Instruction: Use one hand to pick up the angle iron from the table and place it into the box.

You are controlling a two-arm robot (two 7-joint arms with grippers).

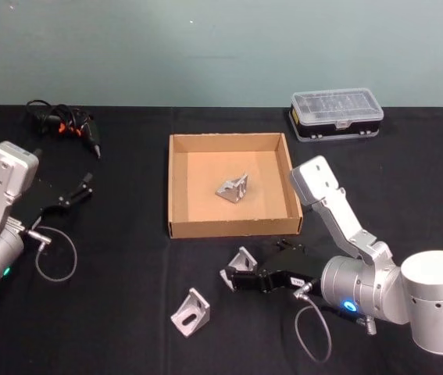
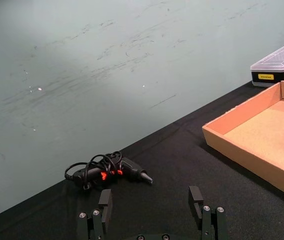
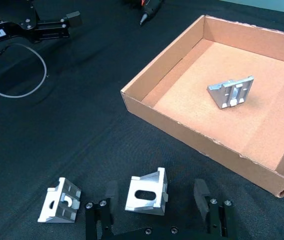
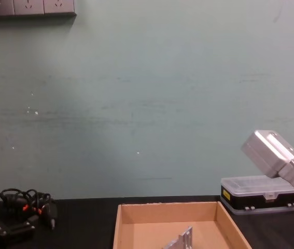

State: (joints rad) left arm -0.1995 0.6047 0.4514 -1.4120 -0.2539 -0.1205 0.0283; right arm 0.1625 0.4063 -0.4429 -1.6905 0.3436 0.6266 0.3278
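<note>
The brown cardboard box (image 1: 229, 228) stands mid-table, with one silver angle iron (image 1: 235, 187) lying inside it; that piece also shows in the right wrist view (image 3: 231, 91). Two more angle irons rest on the black table (image 1: 127, 312) in front of the box. One of them (image 3: 147, 192) sits between the spread fingers of my right gripper (image 3: 156, 200), which is open and low over the table (image 1: 233, 275). The other (image 1: 191, 312) lies loose, left of that gripper (image 3: 60, 200). My left gripper (image 1: 80, 190) is parked at the far left, open and empty (image 2: 151, 202).
A clear-lidded black plastic case (image 1: 336, 114) stands behind the box at the back right. A black corded tool (image 1: 65, 123) lies at the back left. A grey cable loop (image 1: 53, 254) hangs by the left arm. The box's front wall (image 3: 182, 125) is close ahead of the right gripper.
</note>
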